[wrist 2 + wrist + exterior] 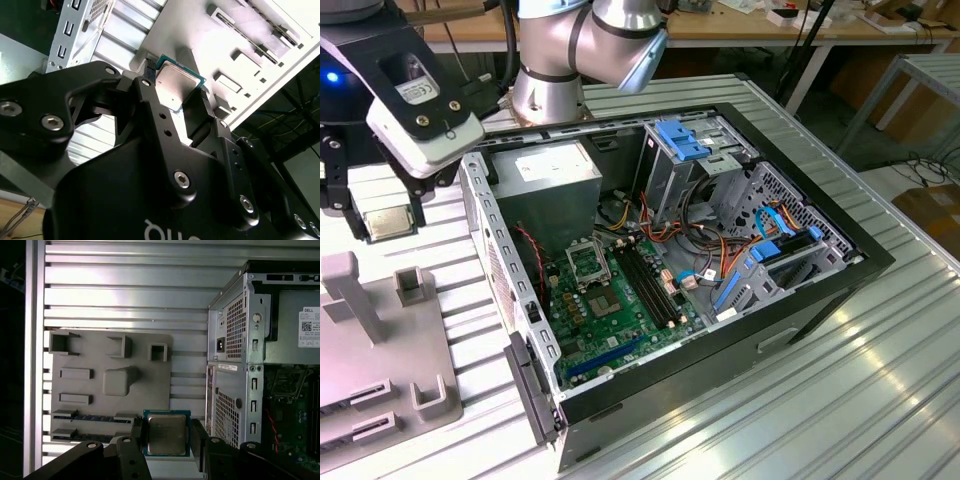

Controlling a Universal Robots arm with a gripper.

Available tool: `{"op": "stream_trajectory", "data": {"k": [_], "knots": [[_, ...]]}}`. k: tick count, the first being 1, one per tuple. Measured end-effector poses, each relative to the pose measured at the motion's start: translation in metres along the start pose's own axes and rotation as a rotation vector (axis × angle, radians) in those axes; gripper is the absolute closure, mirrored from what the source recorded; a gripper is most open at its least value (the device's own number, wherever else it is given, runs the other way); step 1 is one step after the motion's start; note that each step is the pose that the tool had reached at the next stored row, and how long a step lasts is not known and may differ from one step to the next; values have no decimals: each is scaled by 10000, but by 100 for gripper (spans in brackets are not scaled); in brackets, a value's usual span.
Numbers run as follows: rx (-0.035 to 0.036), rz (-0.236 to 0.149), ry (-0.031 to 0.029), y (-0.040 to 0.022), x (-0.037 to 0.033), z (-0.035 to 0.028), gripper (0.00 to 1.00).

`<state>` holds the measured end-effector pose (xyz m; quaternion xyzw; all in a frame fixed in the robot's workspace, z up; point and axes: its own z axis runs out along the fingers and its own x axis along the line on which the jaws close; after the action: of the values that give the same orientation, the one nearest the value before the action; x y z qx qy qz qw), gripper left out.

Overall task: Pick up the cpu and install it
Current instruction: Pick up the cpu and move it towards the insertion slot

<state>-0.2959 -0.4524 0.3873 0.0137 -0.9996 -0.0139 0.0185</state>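
At the exterior view's left, the end effector [386, 222] hangs over the slatted bench [880, 380]. Its fingers [137, 432] pinch the cpu [390, 222] by two opposite edges, lifted off the grey parts holder [380, 370]. In both wrist views the cpu shows a pale silver-grey lid inside a thin green rim. To the right, the open computer case [820, 290] turns its perforated wall [485, 220] toward the cpu. The socket [588, 262] sits inside on the green motherboard [620, 320], well apart from the cpu. Bare bench lies further right.
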Motion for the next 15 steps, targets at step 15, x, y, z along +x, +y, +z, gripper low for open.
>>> {"op": "stream_trajectory", "data": {"k": [15], "knots": [[-1,1,39,-7,-262,-10,53]]}}
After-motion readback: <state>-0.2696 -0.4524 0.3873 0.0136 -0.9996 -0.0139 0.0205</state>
